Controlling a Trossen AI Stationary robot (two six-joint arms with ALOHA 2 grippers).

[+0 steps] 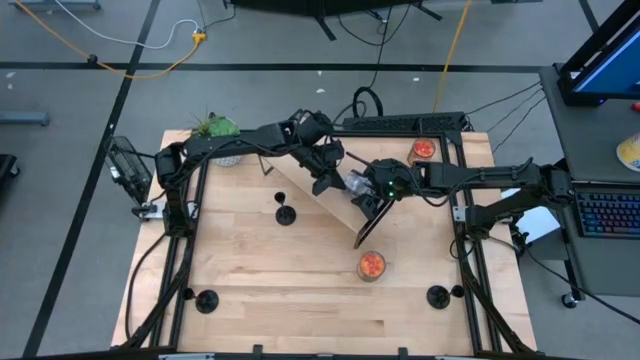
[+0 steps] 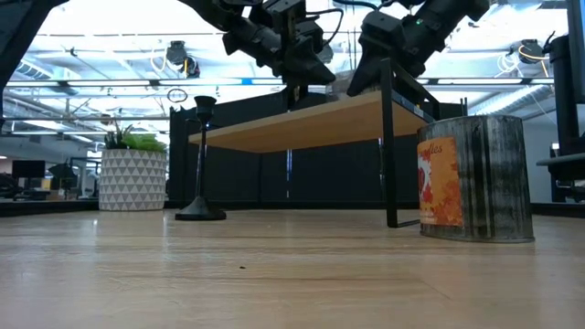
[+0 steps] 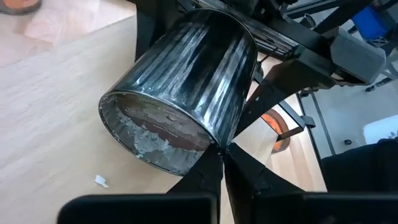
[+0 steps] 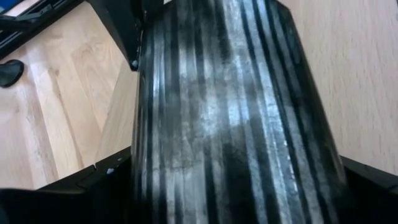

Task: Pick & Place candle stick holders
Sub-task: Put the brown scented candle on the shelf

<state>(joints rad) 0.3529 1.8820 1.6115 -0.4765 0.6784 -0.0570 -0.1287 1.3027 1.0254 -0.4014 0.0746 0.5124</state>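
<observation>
SURFACE: pale wood surface (image 1: 300, 290), small raised shelf (image 2: 311, 123) mid-surface | HOLDER: one candle stick holder (image 1: 285, 213) upright on the surface left of the shelf, untouched | LEFT: left gripper (image 1: 328, 182) closed, tips at the rim of a ribbed metal tin (image 3: 180, 93) | RIGHT: right gripper (image 1: 368, 200) clasps that tin above the shelf | ROOM: grey floor, cables, keyboard (image 1: 610, 212), potted plant (image 1: 222, 135) at the far left corner

2 matte-black six-joint robot arms — left arm (image 1: 235, 140), right arm (image 1: 490, 178) — built of slim tubular links with blocky joint housings; dark cables trail alongside; a small green indicator light (image 1: 389, 187) glows.
</observation>
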